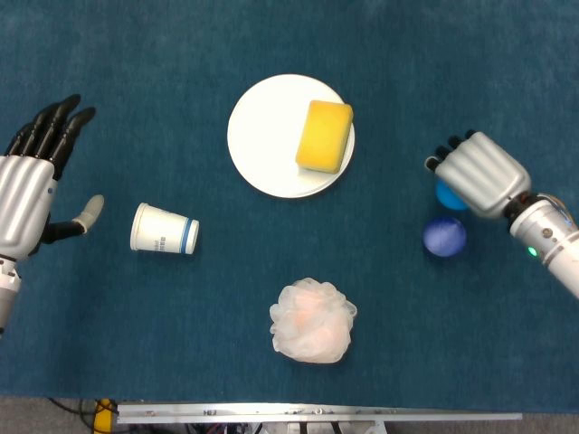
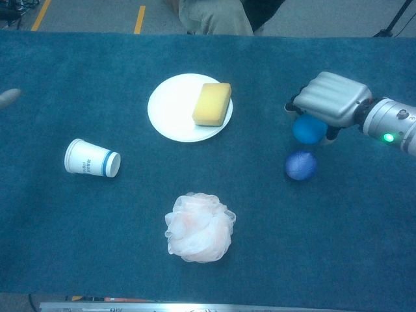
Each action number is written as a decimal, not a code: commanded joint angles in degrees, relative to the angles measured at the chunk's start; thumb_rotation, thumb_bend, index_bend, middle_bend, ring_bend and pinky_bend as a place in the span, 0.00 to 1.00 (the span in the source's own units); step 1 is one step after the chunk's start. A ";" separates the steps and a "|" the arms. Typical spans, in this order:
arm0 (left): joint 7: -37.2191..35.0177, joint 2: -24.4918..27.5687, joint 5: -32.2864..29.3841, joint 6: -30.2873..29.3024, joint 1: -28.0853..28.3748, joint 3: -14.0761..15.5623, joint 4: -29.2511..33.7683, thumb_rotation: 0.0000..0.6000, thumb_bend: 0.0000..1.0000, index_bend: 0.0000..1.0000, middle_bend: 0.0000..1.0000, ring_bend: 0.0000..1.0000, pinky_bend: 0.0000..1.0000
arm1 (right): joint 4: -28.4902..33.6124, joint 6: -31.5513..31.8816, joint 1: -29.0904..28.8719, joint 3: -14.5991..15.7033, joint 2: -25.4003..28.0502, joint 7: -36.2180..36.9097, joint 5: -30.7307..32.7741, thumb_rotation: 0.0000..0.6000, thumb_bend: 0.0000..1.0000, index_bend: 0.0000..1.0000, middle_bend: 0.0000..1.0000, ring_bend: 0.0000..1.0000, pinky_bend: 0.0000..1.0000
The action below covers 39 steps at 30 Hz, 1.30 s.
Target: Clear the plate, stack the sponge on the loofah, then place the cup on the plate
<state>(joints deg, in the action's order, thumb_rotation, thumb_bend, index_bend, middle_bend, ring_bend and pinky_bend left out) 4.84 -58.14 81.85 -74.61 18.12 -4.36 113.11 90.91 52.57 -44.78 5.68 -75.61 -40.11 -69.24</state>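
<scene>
My right hand [image 2: 328, 99] has its fingers [image 1: 450, 149] wrapped over a light blue ball [image 2: 309, 129] at the right, my left hand [image 1: 27, 194] splayed empty, while the soft, light sponge [image 1: 325, 136] sits on the plate [image 1: 262, 136], best pinched across its short sides.

Left hand [image 1: 32, 190] raised, fingers [image 1: 56, 122] spread and empty, right hand [image 1: 478, 174] curled, knuckles up

Light even and diffuse from overhead; shadows faint. White plate [image 1: 262, 136] near blown out, no hard glare. Head view sharp edge to edge. Chest view softer, slightly hazy, grainier toward counter [image 2: 78, 260] near edge.
</scene>
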 commanded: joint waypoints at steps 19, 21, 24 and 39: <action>0.27 -0.64 0.04 1.06 0.47 -0.18 0.16 1.00 0.32 0.04 0.00 0.00 0.13 | -0.33 -2.52 2.30 1.31 1.09 -0.05 -1.21 1.00 0.00 0.22 0.35 0.29 0.47; 0.17 -0.62 0.10 0.95 0.41 -0.21 0.17 1.00 0.32 0.04 0.00 0.00 0.13 | 0.65 -2.35 2.38 1.07 1.86 0.11 -1.41 1.00 0.00 0.20 0.34 0.29 0.47; 0.03 -0.50 0.31 0.77 0.30 -0.20 0.23 1.00 0.32 0.04 0.00 0.00 0.13 | 2.76 -1.97 2.41 0.32 3.70 1.44 -1.84 1.00 0.00 0.20 0.34 0.29 0.47; -0.12 1.23 1.46 -0.41 -0.69 0.17 1.53 1.00 0.32 0.04 0.00 0.00 0.13 | 10.05 -3.27 -3.75 -9.16 4.57 0.25 5.96 1.00 0.00 0.20 0.34 0.26 0.42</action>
<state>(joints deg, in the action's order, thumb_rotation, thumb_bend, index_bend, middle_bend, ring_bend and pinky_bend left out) 4.71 -56.92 83.26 -75.00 17.47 -4.22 114.59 100.63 50.23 -46.81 -2.32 -69.51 -37.63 -65.73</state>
